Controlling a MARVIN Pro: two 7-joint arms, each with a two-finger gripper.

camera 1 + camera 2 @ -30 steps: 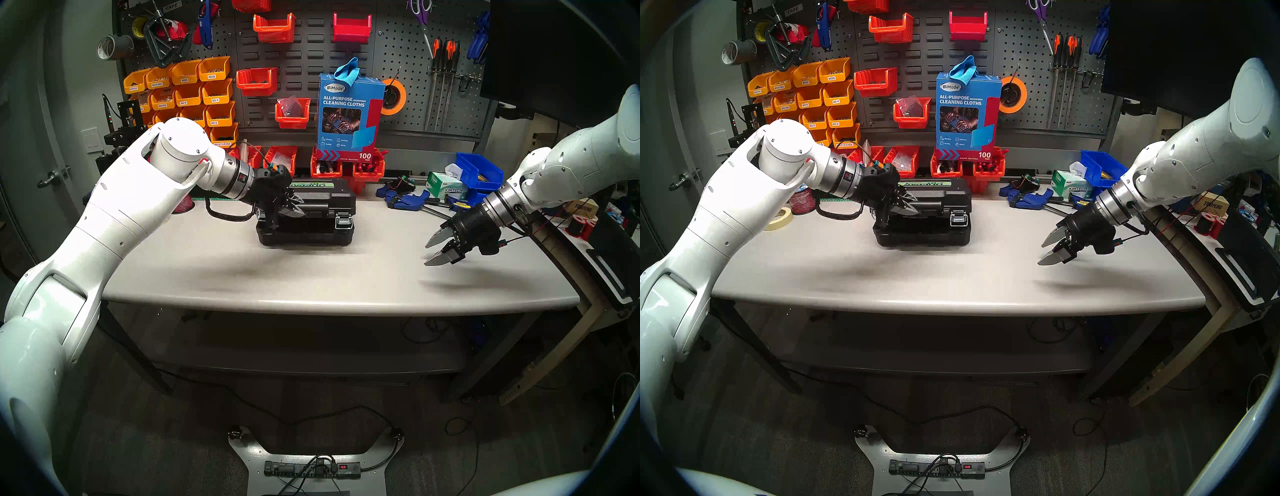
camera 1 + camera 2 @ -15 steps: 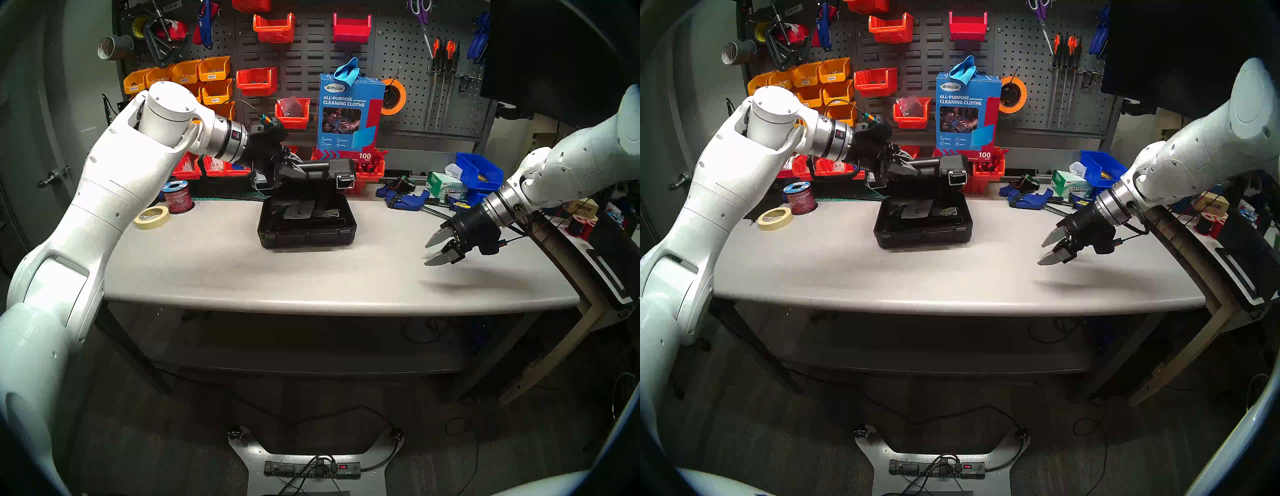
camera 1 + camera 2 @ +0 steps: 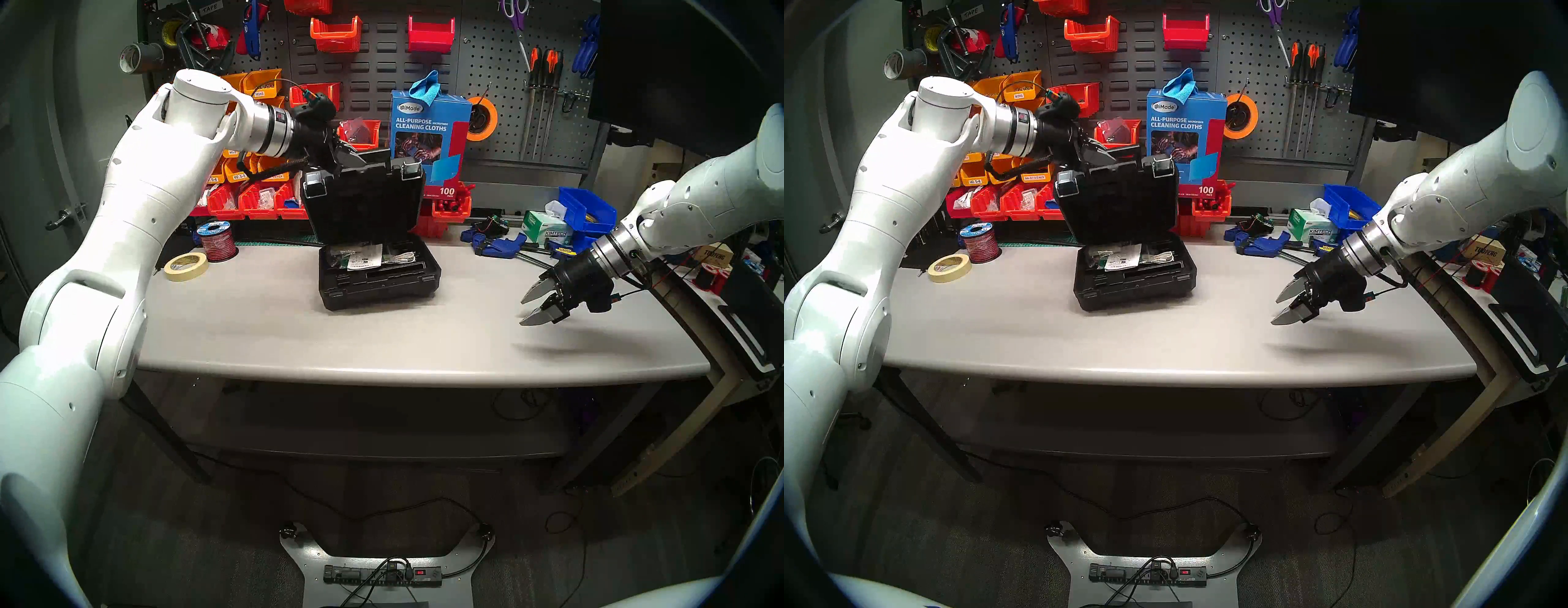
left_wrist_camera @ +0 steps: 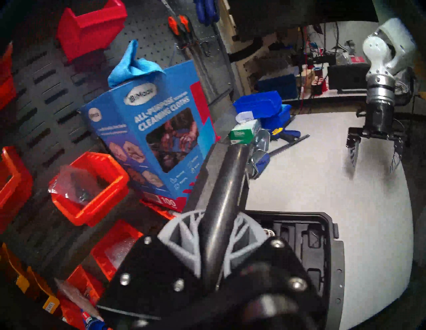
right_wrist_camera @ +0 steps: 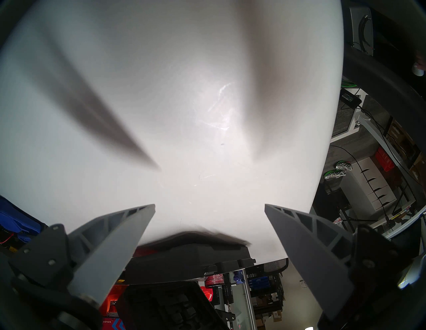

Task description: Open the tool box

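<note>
Diff vs 1 s back: tool box (image 3: 373, 237) was barely cracked, lid low over the base; now lid (image 3: 365, 204) stands near upright, hinged at the rear edge, inner face toward the robot. L arm went up and back w/ it. Base yawed a bit on the desk (image 3: 382, 339). Masking tape roll (image 3: 186, 266) and wire spool (image 3: 216, 241), partly hidden behind the L arm before, now fully visible. R arm unchanged.

L gripper (image 3: 354, 159): jaws clamped on the black handle (image 4: 224, 184) at the lid's top edge; wrist view shows the handle bar running up between the grey fingers (image 4: 177, 232). Lid hangs below and right of the jaws, base further below them on the desk. Two silver latches (image 3: 412, 166) flipped loose on the lid's top edge, one either side of the grip. Base interior exposed: papers + white cable (image 3: 403, 257) in the moulded tray.

R gripper (image 3: 536, 305): jaws wide apart, nothing between them, hovering over bare desk, well to the right of the box. Cleaning cloths box (image 3: 428, 140) sits behind the lid.
</note>
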